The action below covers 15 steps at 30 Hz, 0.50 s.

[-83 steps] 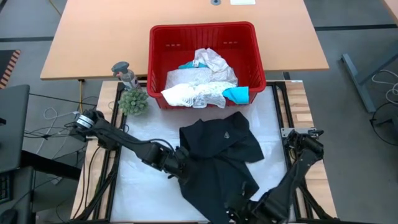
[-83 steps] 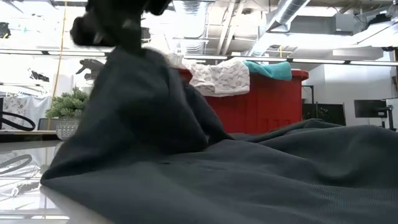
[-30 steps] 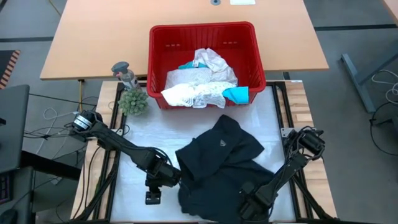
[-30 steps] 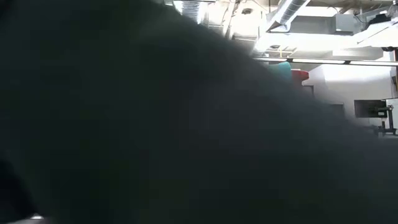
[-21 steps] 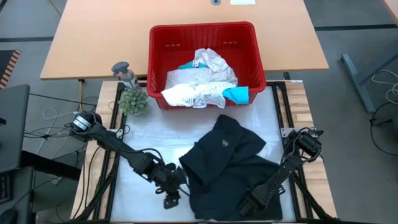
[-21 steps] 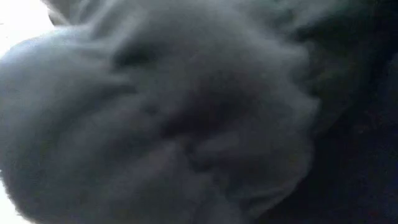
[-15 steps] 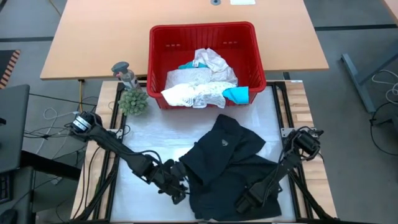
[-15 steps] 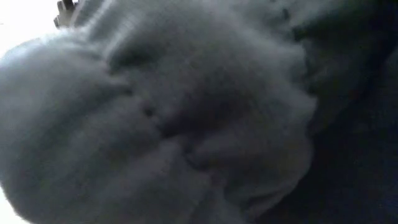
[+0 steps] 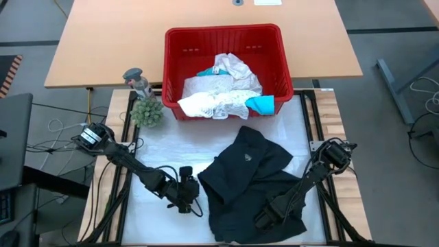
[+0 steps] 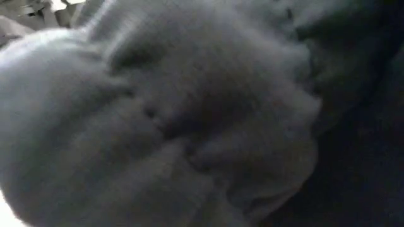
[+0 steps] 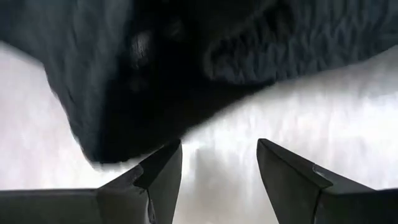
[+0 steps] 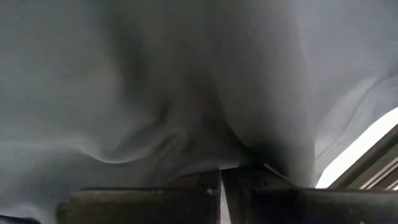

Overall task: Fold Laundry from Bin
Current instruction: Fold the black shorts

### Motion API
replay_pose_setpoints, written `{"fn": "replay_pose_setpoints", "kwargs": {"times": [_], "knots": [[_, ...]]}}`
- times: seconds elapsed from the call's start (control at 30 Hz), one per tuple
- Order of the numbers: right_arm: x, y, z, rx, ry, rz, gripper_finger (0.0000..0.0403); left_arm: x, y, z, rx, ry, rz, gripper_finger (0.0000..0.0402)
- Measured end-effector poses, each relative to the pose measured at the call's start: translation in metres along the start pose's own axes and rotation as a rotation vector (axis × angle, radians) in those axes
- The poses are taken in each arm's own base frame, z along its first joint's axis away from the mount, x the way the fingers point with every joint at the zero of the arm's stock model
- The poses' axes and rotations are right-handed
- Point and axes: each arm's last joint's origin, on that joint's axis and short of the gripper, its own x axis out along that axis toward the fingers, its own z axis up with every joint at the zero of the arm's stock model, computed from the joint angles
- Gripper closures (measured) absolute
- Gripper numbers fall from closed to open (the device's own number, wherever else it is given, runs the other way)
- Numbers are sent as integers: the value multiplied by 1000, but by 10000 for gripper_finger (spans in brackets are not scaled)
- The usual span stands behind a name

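High view: the black garment [image 9: 250, 180] lies bunched on the worktop [image 9: 158, 147] just in front of the bin [image 9: 226, 68], in much the same heap as a moment ago. The left pincer [image 9: 186, 194] has let go and backed off to the heap's left edge, fingers apart, holding nothing; the right pincer [image 9: 263, 219] stays clamped on the cloth at the side of the heap farthest from the bin. Judged, the first fold is in but untidy. White and teal laundry [image 9: 219, 92] waits in the bin. Bare worktop left of the heap gives room. Low view: cloth fills it. Left wrist view: parted fingers [image 11: 158, 171] over bare white surface, the hem just ahead. Right wrist view: fingers closed on grey-looking fabric.
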Motion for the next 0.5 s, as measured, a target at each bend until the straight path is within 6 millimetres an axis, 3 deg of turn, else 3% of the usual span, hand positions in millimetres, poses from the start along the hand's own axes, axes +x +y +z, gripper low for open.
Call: {"fn": "replay_pose_setpoints", "kwargs": {"times": [0.13,0.27,0.5], "knots": [[-1,1,2,-6,2,6,369,0,2,0,209,-12,42,205],[-1,1,4,-3,3,9,369,3,4,6,366,-34,-40,205],[-1,1,3,-3,4,9,369,24,18,13,428,-64,-66,205]]}}
